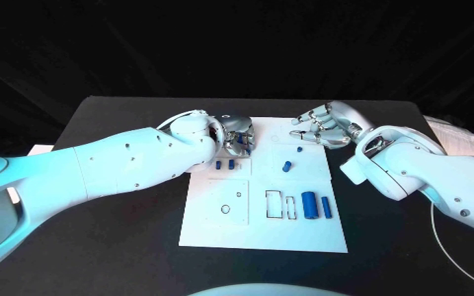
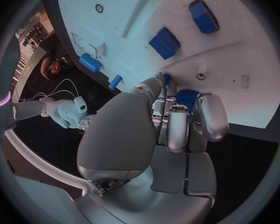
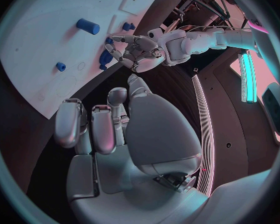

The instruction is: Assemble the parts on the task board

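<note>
- Task board [image 1: 222,224]: white plate at table centre, long axis running away from robot. Blue parts lie scattered over its far and right sections.
- Part in work: a blue part [image 2: 187,96] at the board's far-left corner, directly under the left hand [image 1: 235,137]. In the left wrist view the fingertips [image 2: 167,79] curl down around it; it looks pinched, but contact not fully visible, so cannot tell for certain whether it is gripped or only touched.
- Key relation: part sits at the left hand's fingertips, on the board side of the palm. Left hand is far nearer than the right. Judgement: next move is a short seat/press, no reach needed.
- Right hand [image 1: 326,126]: hovers past the board's far-right corner, fingers loosely apart, holding nothing.
- Other parts: two small blue blocks [image 1: 224,164] just robot-side of the left hand; small blue peg [image 1: 286,167] mid-board; large blue cylinder [image 1: 309,205] and slim blue cylinder [image 1: 326,207] near the right edge, long axes running along the board's length.
- Obstruction: the blocks lie close to the left hand; a sideways shift could nudge them. Nothing stands btw the hands.
</note>
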You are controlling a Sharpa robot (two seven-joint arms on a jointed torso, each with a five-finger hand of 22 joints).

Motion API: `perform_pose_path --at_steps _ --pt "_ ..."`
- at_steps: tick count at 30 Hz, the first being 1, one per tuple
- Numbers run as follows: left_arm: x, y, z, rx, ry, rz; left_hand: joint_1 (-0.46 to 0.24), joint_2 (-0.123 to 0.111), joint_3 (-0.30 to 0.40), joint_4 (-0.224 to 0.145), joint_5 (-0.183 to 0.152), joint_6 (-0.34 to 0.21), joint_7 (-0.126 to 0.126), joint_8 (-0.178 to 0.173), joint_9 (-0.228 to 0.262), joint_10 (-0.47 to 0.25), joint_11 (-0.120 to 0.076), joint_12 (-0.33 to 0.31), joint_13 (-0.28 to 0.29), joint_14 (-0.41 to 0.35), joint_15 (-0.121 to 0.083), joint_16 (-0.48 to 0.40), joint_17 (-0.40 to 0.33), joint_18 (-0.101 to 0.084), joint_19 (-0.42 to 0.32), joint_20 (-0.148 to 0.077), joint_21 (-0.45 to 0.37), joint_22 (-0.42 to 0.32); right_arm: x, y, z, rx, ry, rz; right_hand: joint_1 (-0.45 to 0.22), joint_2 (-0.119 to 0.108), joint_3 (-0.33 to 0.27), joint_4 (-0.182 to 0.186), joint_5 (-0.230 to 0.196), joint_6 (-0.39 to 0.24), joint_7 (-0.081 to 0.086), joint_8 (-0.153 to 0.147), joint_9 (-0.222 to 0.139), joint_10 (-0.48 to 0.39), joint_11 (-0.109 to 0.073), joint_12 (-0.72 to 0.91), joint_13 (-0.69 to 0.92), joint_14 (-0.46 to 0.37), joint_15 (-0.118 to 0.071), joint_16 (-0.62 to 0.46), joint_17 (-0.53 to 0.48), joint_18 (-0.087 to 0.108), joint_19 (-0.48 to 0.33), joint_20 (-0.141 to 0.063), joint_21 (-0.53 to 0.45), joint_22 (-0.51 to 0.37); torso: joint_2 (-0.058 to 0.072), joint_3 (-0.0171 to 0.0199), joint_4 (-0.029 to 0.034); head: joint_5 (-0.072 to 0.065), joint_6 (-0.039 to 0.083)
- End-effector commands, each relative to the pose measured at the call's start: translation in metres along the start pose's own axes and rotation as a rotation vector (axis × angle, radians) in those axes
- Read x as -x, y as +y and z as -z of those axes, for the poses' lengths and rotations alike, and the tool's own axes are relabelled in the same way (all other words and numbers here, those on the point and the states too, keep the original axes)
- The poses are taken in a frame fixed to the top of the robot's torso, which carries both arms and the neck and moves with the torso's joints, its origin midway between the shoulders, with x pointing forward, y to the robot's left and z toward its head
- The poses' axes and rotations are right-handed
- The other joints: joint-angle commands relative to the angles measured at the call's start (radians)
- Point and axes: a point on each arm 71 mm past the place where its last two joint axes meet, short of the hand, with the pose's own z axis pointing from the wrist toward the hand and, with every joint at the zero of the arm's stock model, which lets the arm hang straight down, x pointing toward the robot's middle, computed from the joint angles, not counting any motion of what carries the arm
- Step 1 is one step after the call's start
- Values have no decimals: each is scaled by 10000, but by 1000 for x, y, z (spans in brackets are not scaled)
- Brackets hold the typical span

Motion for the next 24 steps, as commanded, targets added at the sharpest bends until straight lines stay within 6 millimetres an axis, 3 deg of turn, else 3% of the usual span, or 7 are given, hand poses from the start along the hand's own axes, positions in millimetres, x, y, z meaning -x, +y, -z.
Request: perform_pose_path --at_steps 1,11,24 --pt "-3 -1 -1 41 347 -118 -91 0 88 -6 -14 77 -5 -70 -13 87 -17 -34 -13 364 -67 46 -21 -114 98 1 79 33 -2 2 0 131 95 30 -11 103 -46 -3 49 46 -16 28 17 -35 -11 -20 -4 394 -19 -35 10 183 -67 -29 -68 -13 -1 3 7 -4 -13" --pt "-7 0 -1 447 808 -264 -148 -33 205 -61 -10 30 -1 -165 -79 91 -11 -133 -74 373 -68 44 -66 -108 97 -3 61 30 -2 2 0 145 113 28 -7 105 -46 -4 49 48 -17 29 18 -33 -12 -13 0 394 -19 -34 13 182 -66 -29 -68 -12 1 -1 0 9 -32" --pt "-7 -3 -3 503 508 -353 88 273 981 -609 -7 533 -11 -162 -122 762 -118 -166 -58 402 -166 107 -62 -136 140 -82 223 215 -2 3 1 177 126 22 15 114 -47 -12 53 56 -18 34 20 -18 -13 26 25 398 -20 -25 29 181 -60 -30 -66 -5 -1 5 10 0 -54"
